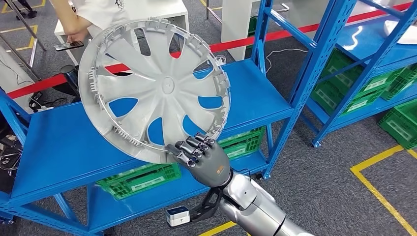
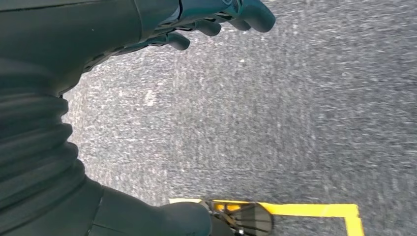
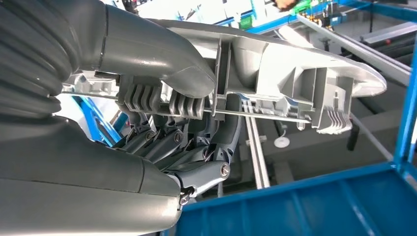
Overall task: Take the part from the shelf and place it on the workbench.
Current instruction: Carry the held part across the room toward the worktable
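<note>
The right hand (image 1: 200,156) grips the lower rim of the wheel cover (image 1: 155,88), fingers wrapped over the edge from the front. In the right wrist view the thumb (image 3: 162,56) presses on one face of the rim while the darker fingers (image 3: 196,147) curl behind its ribbed clips, so the hold looks firm. The wheel cover stands tilted in the air, above the blue shelf (image 1: 64,142) and not resting on it, its open spokes showing the shelf board behind. The left hand (image 2: 216,19) hangs over the grey floor with its fingers loosely curled and nothing in them.

The step in hand appears to be the carry: the part is off the shelf, and the placing has not yet begun. A white table is visible in the head view, beyond the blue shelf at the top left. The cover is wide and held at one edge only, so it would need to swing clear of the blue upright (image 1: 300,83) beside it. A person's hand (image 1: 74,37) rests on a phone beyond the shelf.
</note>
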